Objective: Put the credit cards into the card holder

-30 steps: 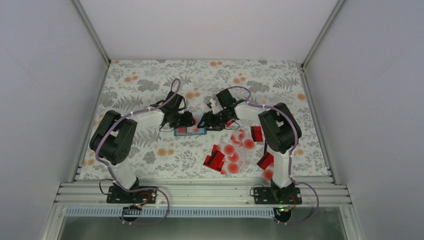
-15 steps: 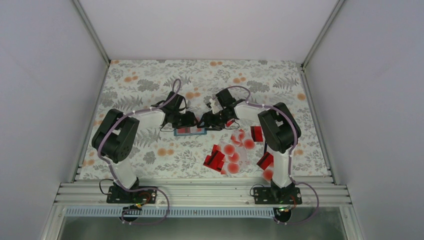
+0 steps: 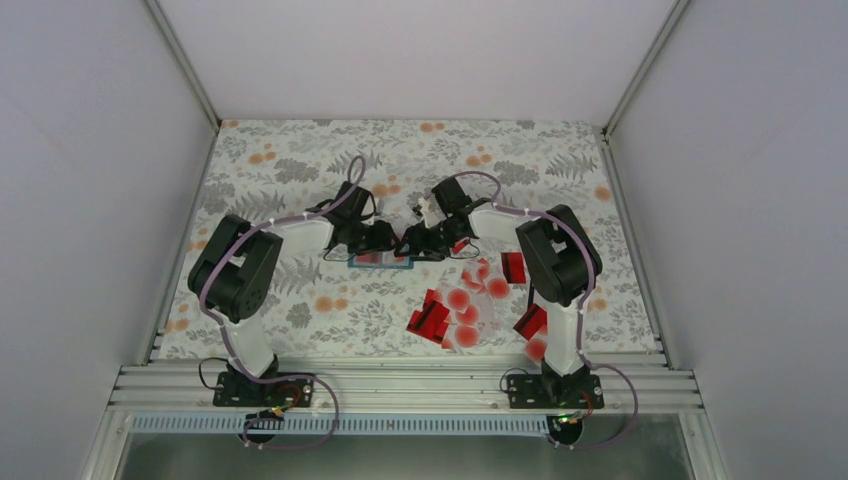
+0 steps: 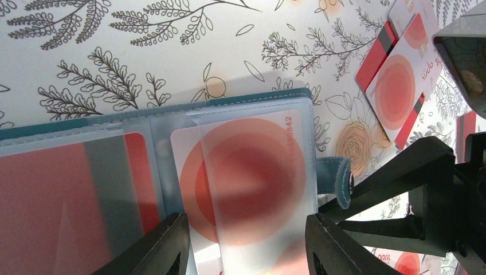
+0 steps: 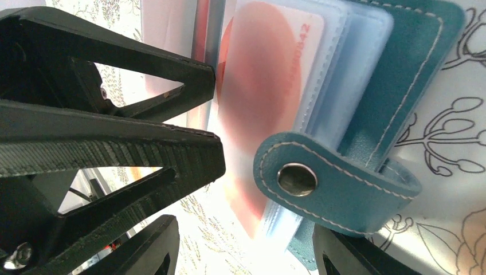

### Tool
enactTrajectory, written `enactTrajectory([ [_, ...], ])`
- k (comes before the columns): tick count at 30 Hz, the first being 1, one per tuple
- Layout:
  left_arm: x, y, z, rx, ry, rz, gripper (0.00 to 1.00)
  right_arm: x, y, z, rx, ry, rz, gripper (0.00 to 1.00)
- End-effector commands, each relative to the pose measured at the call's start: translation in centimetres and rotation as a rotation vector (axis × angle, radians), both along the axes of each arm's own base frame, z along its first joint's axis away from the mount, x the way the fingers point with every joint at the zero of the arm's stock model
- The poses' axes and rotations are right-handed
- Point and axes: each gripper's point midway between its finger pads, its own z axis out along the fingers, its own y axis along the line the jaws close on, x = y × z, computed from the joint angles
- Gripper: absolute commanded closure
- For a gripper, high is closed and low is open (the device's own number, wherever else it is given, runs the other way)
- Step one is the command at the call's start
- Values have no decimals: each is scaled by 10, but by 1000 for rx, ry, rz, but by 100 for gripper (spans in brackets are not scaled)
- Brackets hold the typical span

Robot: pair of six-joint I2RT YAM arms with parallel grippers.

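The flowered tablecloth (image 3: 280,170) lies under everything, and I place the rest by the card holder (image 4: 258,97). It lies open and flat at the middle of the cloth, clear sleeves up. Both my arms reach in to it, one from each side.

The loose credit cards (image 3: 458,300) are spread to the holder's right and nearer my bases, red ones and pale ones with a red dot, some overlapping.

A red card (image 4: 51,200) sits in the holder's left sleeve. A pale card (image 4: 252,172) lies mostly in the right sleeve, a strip along its left long edge still out.

My left pincer (image 4: 245,224) has its fingers apart, one at each long edge of that pale card; I cannot tell whether it is pinching.

My right pincer (image 5: 243,229) stands apart at the holder's right edge, with the snap tab (image 5: 338,183) between its fingers, unclamped.
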Motion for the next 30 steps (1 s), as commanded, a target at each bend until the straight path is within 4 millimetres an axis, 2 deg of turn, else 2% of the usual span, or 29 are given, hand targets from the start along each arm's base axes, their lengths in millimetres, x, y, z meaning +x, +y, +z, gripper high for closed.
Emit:
enactTrajectory([
  [1,6,-4,8,8,-38,-21,48,3,-3,-9,-22,3,13,40],
  [5,8,-5,13,13,-38,-27,48,4,-3,-7,-10,0,20,40],
  [9,7,0,27,35,-59,-27,48,6,-4,-2,1,-16,24,39],
  [13,8,21,48,130,-97,1,47,8,-5,4,13,-27,26,38],
  [17,7,50,66,185,-137,38,40,7,-6,0,11,-19,27,38],
  [21,1,78,63,213,-131,26,32,7,-6,-2,10,-12,22,38],
  [27,-4,100,43,127,-86,-32,30,6,-8,-10,-3,5,14,39],
  [30,-8,101,35,33,-59,-59,29,6,-9,-12,-8,11,12,38],
])
